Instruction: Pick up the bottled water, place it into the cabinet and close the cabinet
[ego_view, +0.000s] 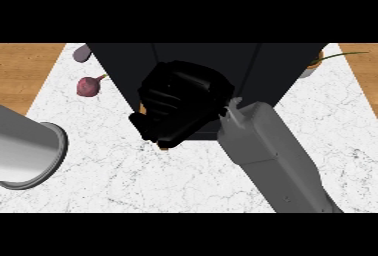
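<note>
My right hand (177, 107) is raised in front of the dark cabinet (118, 60), fingers curled, though I cannot tell whether they hold anything. I see only edges of what is likely the bottled water, not yet inside; placing it and closing seem left.

Matt black cabinet (273, 75) on a veined white marble counter (148, 175).

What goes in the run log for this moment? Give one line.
right hand: at dark cabinet front, fingers curled | bottled water: mostly hidden by right hand | left hand: out of view | red onion: on counter
</note>
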